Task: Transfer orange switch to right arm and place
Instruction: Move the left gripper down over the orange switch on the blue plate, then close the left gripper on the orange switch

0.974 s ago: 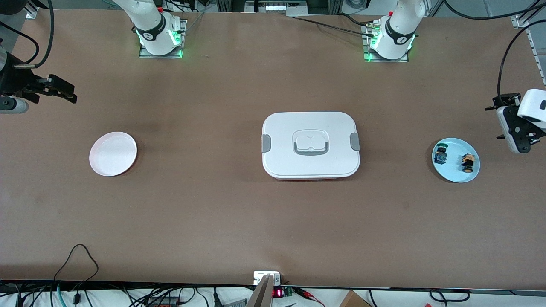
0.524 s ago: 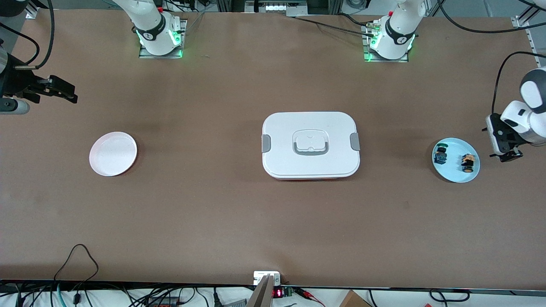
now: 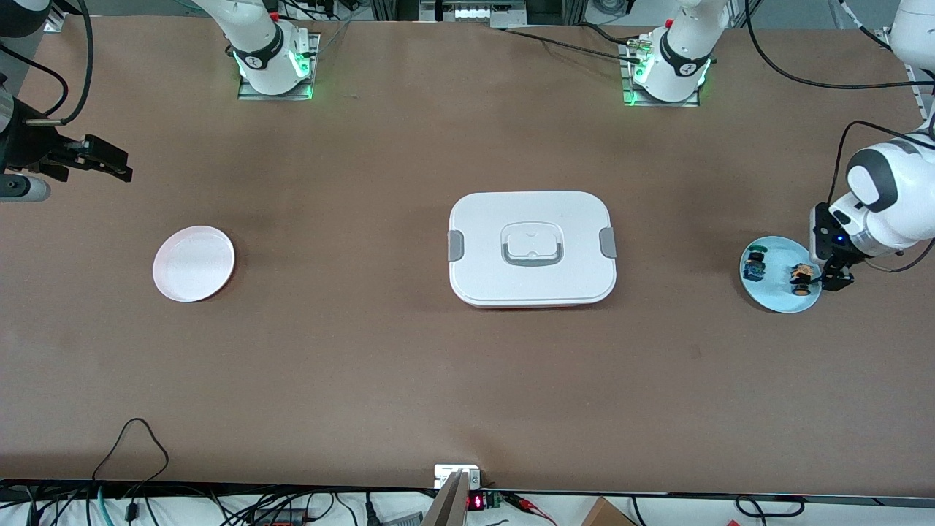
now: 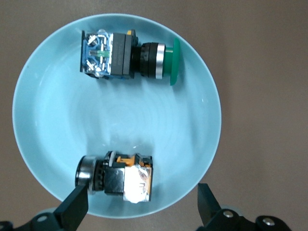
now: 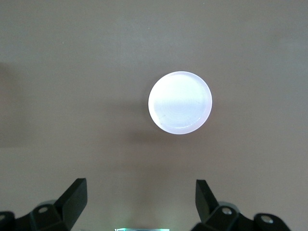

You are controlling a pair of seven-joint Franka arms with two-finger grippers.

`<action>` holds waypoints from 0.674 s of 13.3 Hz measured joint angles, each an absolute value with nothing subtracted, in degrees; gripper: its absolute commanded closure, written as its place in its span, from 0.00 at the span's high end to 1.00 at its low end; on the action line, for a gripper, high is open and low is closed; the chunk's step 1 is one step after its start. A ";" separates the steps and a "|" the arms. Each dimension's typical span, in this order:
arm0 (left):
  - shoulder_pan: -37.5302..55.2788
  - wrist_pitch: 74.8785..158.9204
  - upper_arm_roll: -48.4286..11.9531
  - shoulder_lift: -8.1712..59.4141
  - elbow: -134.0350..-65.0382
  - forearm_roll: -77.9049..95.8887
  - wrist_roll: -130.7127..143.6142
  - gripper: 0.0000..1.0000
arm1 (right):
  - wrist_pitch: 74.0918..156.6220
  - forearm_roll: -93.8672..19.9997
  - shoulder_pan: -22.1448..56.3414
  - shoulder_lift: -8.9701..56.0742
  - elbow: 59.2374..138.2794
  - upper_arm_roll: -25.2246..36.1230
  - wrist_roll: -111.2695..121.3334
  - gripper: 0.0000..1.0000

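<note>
Down over the blue plate (image 3: 776, 301) now, having swung in from the table's edge at the left arm's end during the last second: left gripper (image 4: 140, 204), fingers spread wide, nothing held, straddling the orange switch (image 4: 116, 177); lying on its side in that plate, apart from the green-capped switch (image 4: 129, 54) also there. Means approach nearly done; likely next, a short drop and a close on the body. Mid-table, closed white box (image 3: 532, 248). Farther along, empty white plate (image 5: 180, 102); above the table near it, waiting, right gripper (image 5: 139, 195), equally spread, unmoved.
</note>
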State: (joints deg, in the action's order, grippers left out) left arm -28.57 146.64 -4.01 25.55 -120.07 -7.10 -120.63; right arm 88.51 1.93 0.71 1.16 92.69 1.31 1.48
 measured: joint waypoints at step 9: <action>-28.55 147.33 -4.32 27.26 -118.52 -7.10 -121.56 1.00 | 88.48 1.91 0.74 1.13 92.58 1.25 4.65 1.00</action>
